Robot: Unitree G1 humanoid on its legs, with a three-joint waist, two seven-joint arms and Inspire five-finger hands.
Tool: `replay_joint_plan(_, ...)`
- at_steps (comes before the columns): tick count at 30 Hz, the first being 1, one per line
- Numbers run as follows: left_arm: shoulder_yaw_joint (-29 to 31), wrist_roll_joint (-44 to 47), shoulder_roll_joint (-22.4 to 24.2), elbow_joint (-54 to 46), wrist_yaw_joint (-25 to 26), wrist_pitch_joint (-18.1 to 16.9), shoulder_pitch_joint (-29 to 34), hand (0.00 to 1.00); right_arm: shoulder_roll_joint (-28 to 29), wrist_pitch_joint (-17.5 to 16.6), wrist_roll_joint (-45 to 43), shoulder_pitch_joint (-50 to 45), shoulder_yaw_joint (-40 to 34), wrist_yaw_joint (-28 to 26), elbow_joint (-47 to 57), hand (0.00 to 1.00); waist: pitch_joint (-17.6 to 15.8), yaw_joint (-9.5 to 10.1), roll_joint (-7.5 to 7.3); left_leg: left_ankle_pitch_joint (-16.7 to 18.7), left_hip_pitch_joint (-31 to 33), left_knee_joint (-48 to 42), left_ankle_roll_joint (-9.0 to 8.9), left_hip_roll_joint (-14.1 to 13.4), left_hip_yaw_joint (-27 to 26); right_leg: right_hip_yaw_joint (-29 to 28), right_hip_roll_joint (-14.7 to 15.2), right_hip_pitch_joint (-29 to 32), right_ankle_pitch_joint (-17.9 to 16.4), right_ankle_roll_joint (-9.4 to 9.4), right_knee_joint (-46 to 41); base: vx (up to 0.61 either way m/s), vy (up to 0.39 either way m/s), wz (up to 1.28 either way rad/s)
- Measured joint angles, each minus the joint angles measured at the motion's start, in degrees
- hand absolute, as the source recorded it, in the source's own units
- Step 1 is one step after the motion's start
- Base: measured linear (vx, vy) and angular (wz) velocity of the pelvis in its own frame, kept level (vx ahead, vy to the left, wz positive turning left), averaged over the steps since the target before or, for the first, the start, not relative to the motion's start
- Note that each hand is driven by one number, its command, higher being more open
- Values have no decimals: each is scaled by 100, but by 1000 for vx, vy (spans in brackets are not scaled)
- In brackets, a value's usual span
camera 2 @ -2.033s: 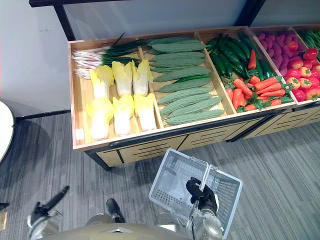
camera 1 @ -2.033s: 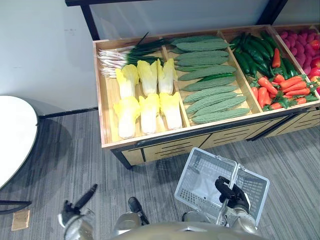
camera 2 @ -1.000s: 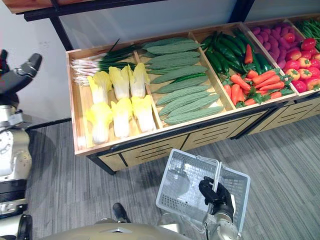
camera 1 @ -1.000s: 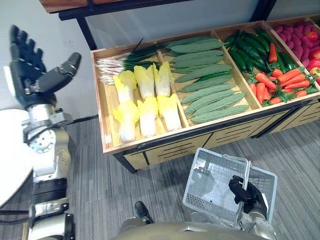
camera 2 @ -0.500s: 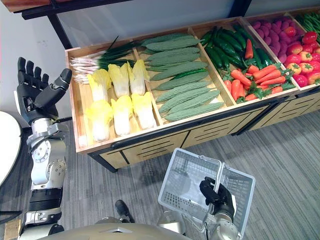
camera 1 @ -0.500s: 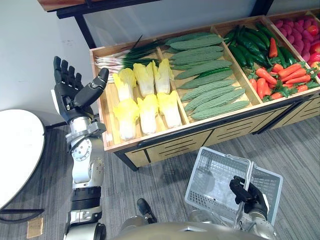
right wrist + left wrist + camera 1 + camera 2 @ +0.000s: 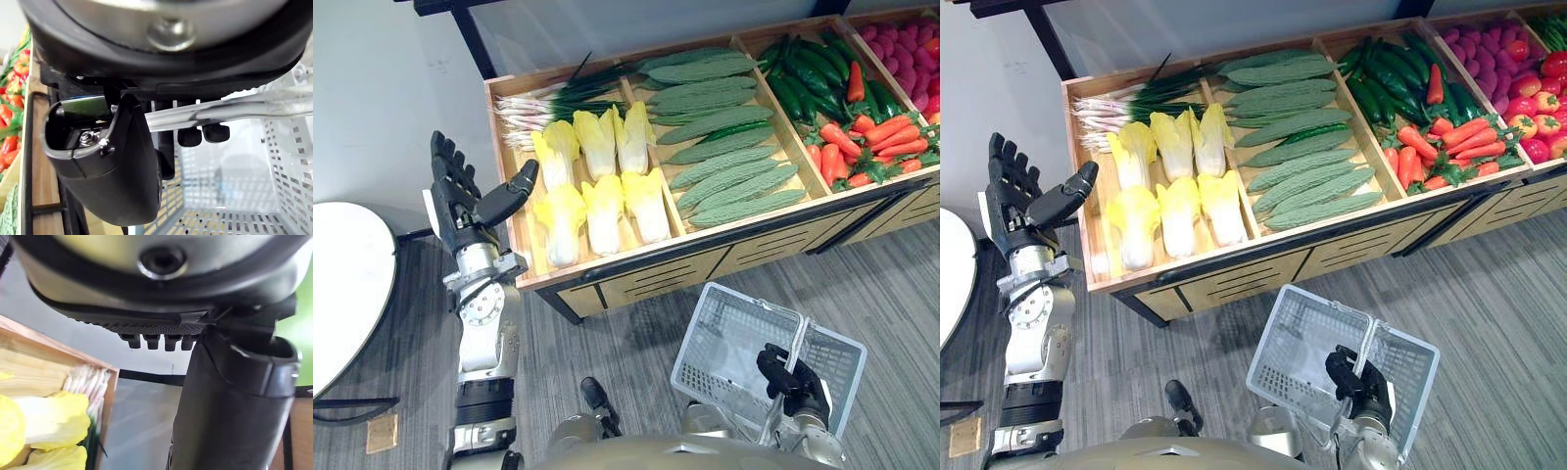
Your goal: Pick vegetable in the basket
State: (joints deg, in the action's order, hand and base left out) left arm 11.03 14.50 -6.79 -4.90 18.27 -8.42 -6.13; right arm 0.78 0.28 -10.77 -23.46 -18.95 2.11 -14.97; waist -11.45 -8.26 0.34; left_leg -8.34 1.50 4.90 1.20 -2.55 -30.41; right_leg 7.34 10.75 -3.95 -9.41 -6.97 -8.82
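Timber stand (image 7: 1102, 230) is holding bumpy green gourds (image 7: 715, 127) and ribbed yellow cabbages (image 7: 602, 186). White mesh basket (image 7: 724, 338) is hanging before it, right hand (image 7: 788, 377) curling round its handle (image 7: 795, 338). Left hand (image 7: 460, 201) is hovering spread-fingered outside the stand's left wall, beside the cabbages.
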Motion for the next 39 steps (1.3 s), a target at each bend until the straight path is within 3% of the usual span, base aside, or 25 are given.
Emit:
replay_joint_plan(8,140,-237,8,-6,51,185,58,100,2,0,121,9,50,-29,0,0,-70,10,-22,21,-5,1,4,-10,-95,-110,-1,54,29,-13,1,6,7,-6)
replay_joint_plan(14,181,-403,25,-1,-156,601,244,100,13,6,120,-9,47,-47,-4,0,-73,9,-25,25,-5,3,8,-11,-129,-129,2,74,49,-22,3,6,7,-3)
replay_joint_plan(24,311,-645,107,584,-366,984,248,100,22,52,129,-9,48,-87,-4,0,-75,5,-24,26,-8,4,6,-21,-184,-170,-3,94,101,-21,44,1,5,-2)
replay_joint_plan(39,314,-866,182,769,-402,1255,426,100,22,76,131,-21,161,-169,-4,0,-92,0,-9,53,-6,4,-25,-108,-312,-309,-81,137,177,5,138,1,4,-5)
